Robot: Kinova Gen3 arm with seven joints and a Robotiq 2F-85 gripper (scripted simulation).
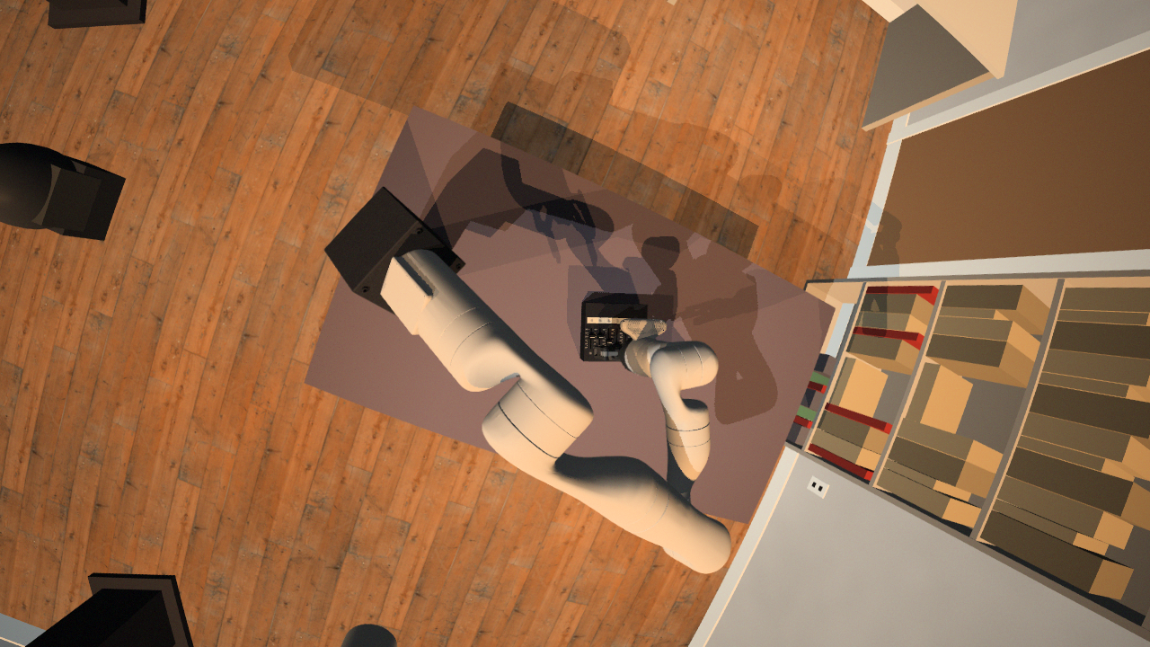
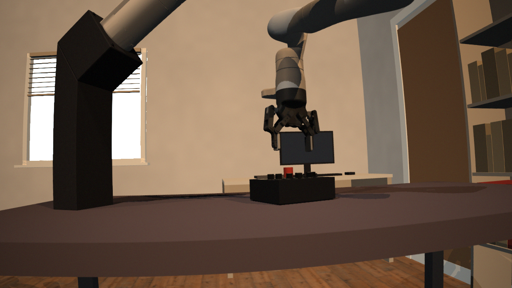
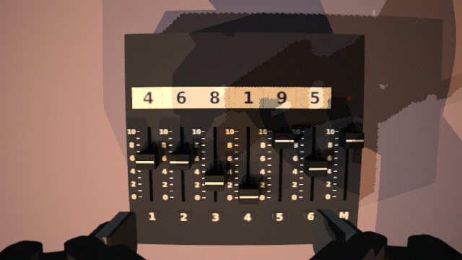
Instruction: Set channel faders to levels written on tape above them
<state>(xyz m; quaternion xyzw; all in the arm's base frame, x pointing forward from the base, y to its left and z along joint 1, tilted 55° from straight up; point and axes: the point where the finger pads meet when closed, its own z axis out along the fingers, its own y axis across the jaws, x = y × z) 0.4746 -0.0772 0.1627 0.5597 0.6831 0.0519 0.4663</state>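
Note:
The black lighting desk [image 3: 243,137] stands flat on the table, also seen in the top view [image 1: 614,325] and the side view [image 2: 291,189]. Its tape [image 3: 231,97] reads 4, 6, 8, 1, 9, 5. Fader 1 [image 3: 145,162] and fader 2 [image 3: 179,162] sit near 5. Fader 3 [image 3: 214,183] sits near 2, fader 4 [image 3: 248,197] at 0. Fader 5 [image 3: 284,141] is between 8 and 9, fader 6 [image 3: 317,168] near 4. The master [image 3: 354,141] is between 8 and 9. My gripper [image 3: 225,230] [image 2: 291,139] is open and empty, hanging above the desk's front edge.
The black arm pedestal [image 2: 84,125] [image 1: 390,241] stands at the table's left end. A bookshelf [image 1: 1004,402] is beyond the table's right end. A monitor [image 2: 307,147] stands on a far desk behind the gripper.

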